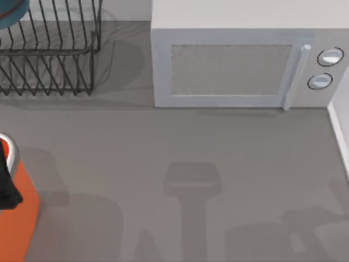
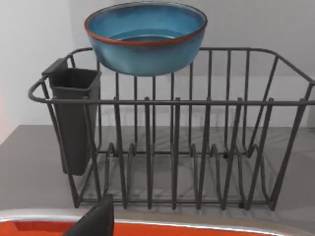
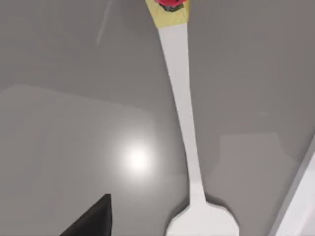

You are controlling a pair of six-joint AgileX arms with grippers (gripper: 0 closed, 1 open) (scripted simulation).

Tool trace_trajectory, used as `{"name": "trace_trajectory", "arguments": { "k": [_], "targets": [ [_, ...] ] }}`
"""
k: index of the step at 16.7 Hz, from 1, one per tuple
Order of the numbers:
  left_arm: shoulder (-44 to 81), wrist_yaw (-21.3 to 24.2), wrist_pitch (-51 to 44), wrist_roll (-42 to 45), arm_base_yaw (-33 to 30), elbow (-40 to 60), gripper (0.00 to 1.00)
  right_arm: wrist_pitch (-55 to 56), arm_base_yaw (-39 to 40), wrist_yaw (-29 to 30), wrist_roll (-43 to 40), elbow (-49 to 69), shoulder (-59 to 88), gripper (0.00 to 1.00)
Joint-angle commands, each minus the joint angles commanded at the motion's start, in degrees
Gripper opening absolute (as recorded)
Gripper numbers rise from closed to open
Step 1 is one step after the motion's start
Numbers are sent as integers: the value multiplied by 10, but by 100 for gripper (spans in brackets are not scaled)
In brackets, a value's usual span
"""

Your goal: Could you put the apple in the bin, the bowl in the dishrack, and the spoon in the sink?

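Already parked: bowl (image 2: 145,37) up on the dishrack (image 2: 172,147) back rim, seemingly placed. Spoon (image 3: 184,123) flat on worktop (image 1: 191,147). Left end effector (image 1: 6,180) over bin (image 1: 19,218); finger spread impossible to tell.

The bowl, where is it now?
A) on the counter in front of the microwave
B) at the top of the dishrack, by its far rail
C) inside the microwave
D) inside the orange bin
B: in the left wrist view the bowl sits high at the far rail of the dishrack, with the bin's rim nearer the camera.
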Motion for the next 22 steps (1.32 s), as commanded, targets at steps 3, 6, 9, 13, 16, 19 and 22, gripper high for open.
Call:
{"name": "trace_trajectory", "arguments": {
  "k": [3,6,9,13,16,19,22],
  "targets": [
    [0,0,0,0,0,0,100,-41,-6,0,-79,31,51,100],
    [0,0,0,0,0,0,100,-54,-7,0,-104,41,67,100],
    [0,0,0,0,0,0,100,-54,-7,0,-104,41,67,100],
    [0,0,0,0,0,0,100,-31,-5,0,-102,26,76,100],
    [0,0,0,0,0,0,100,42,-5,0,-100,-12,109,100],
    [0,0,0,0,0,0,100,139,-4,0,-99,-61,154,100],
    [0,0,0,0,0,0,100,209,-3,0,-98,-99,188,100]
  ]
}}
